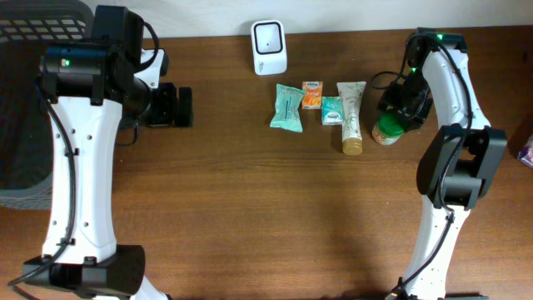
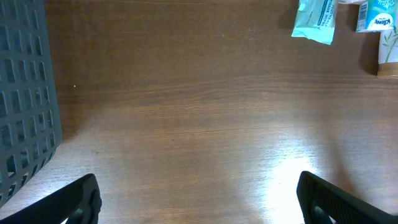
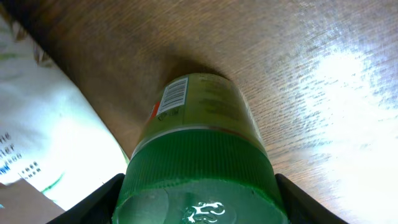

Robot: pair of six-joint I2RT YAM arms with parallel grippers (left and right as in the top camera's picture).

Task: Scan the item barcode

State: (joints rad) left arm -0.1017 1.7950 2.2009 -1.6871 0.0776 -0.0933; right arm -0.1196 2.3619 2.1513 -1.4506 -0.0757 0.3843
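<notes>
My right gripper (image 3: 198, 202) straddles a green-lidded jar (image 3: 199, 130) at bottom centre, barcode (image 3: 173, 98) showing; white tube (image 3: 43, 118) at left.

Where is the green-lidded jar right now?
Overhead, the jar sits on the right of the table, beside the tube, with the right gripper straddling its lid.

One scanner (image 1: 269, 47), two packets (image 1: 286, 107), one carton (image 1: 311, 94), one tube (image 1: 351, 117), one jar (image 3: 193, 124), one basket (image 1: 42, 29)
</notes>
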